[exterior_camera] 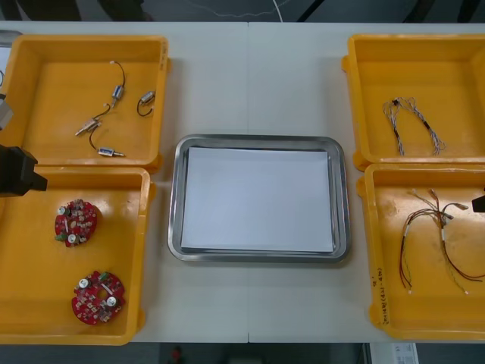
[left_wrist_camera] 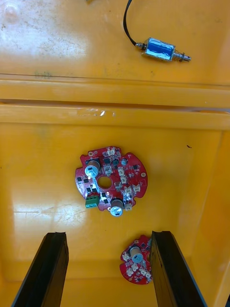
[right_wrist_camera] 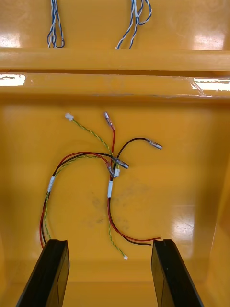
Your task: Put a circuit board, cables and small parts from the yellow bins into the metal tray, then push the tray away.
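L gripper [left_wrist_camera: 108, 235], wide open & empty, hung over a board [left_wrist_camera: 110, 180] in the near-L bin [left_wrist_camera: 43, 158]; R gripper [right_wrist_camera: 109, 242], same, over red-yellow cables [right_wrist_camera: 110, 189]. Tray [exterior_camera: 258, 141] held nothing. Risk: tangled cables could snag, dragging extras.

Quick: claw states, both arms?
Left claw: open, holding nothing, over the circuit boards.
Right claw: open, holding nothing, over the red and yellow cables.

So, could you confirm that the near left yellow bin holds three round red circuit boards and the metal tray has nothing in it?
Not quite: the front view shows two circuit boards in that yellow bin, not three. The metal tray indeed holds nothing.
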